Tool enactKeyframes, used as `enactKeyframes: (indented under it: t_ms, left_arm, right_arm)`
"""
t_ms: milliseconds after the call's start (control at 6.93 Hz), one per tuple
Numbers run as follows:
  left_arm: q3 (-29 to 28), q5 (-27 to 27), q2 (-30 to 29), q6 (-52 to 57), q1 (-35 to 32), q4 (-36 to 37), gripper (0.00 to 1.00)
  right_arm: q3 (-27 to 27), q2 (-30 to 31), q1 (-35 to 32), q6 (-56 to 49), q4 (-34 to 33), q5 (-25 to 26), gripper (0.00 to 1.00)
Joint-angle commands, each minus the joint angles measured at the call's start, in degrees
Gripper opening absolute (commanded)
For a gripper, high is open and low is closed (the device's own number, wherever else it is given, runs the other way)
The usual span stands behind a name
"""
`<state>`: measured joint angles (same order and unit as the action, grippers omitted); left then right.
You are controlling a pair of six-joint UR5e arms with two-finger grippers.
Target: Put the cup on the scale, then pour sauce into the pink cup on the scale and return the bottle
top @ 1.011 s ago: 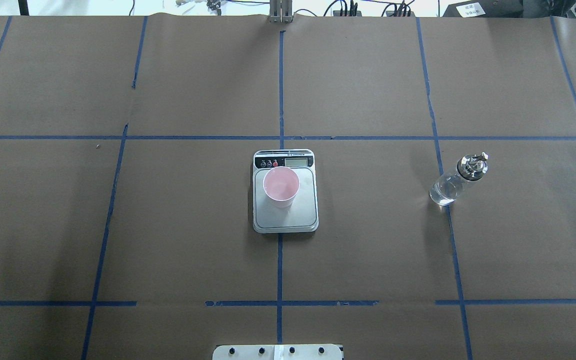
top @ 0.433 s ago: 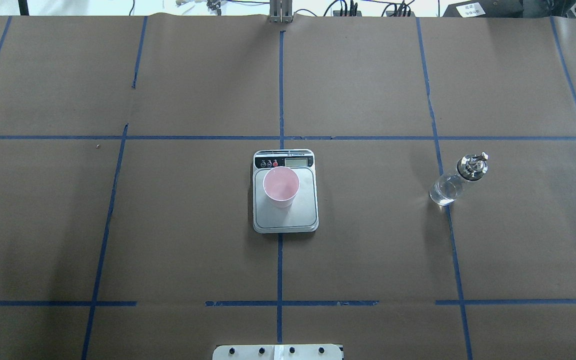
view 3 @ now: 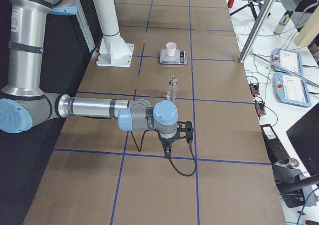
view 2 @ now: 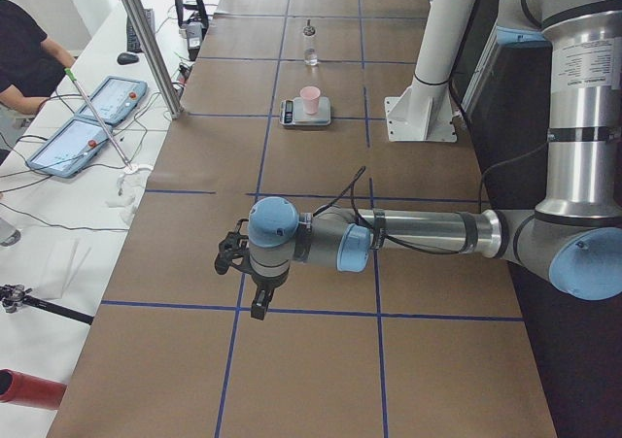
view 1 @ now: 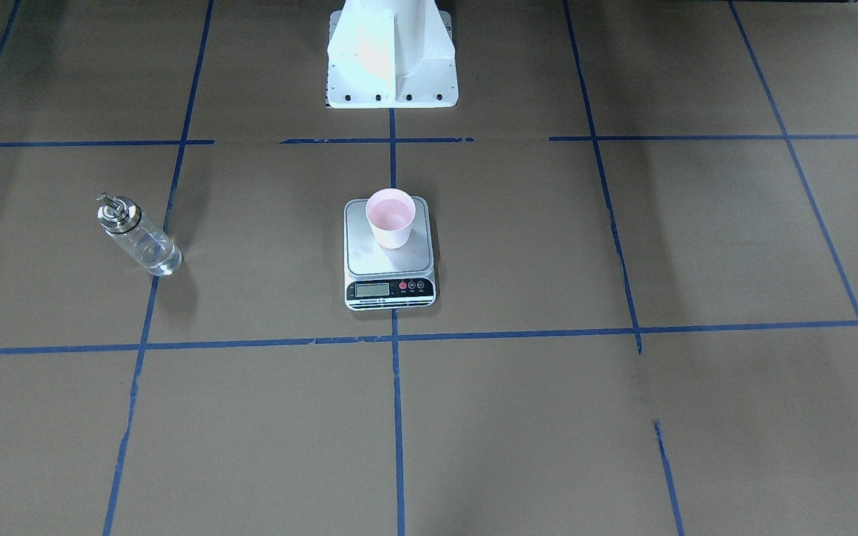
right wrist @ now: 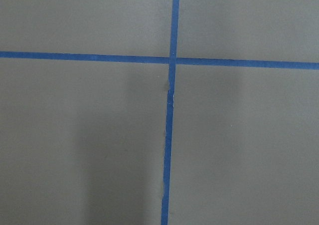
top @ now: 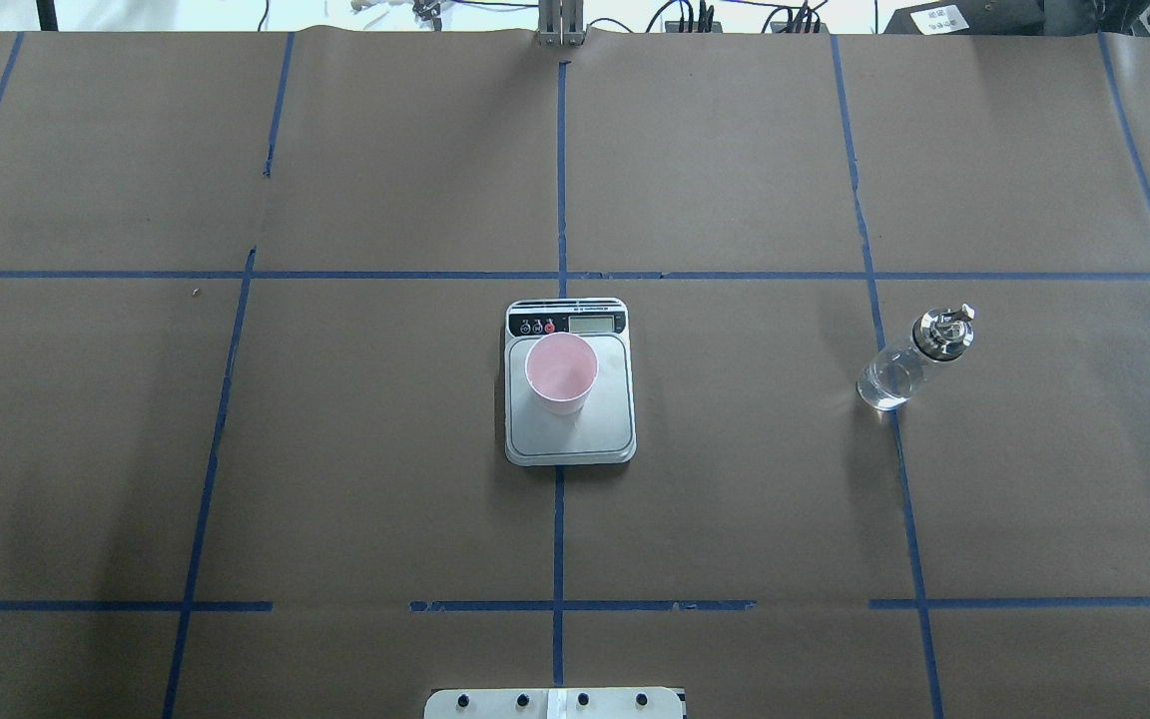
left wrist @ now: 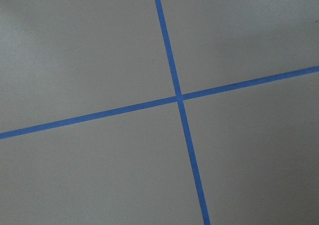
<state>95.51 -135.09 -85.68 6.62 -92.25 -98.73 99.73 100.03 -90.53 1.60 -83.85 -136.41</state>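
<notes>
Holding unchanged over the last second: cup [top: 561, 374] on scale [top: 570, 439], bottle [top: 902, 367] upright on bench [top: 735, 499], nearer right pincer [view 3: 168, 147], far from left pincer [view 2: 255, 297]. Pincer openings: both wide open. Task likely finished; the pour itself unconfirmable.

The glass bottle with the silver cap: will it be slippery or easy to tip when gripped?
The bottle is smooth clear glass, so it probably slips in a loose grip. It stands tall on a narrow base with a metal cap on top, so a high push could tip it.
</notes>
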Motion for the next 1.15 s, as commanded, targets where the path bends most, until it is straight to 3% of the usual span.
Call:
enactKeyframes:
  t_ms: [0,1011]
  left_arm:
    - [0.0,0.0,0.2,-3.5,0.0,-2.0,1.0]
    - [-0.1,0.0,0.3,-4.2,0.0,-2.3,1.0]
  right_arm:
    - [0.0,0.1,0.0,0.1,0.0,0.0,1.0]
    - [0.2,0.2,0.0,5.3,0.0,-0.1,1.0]
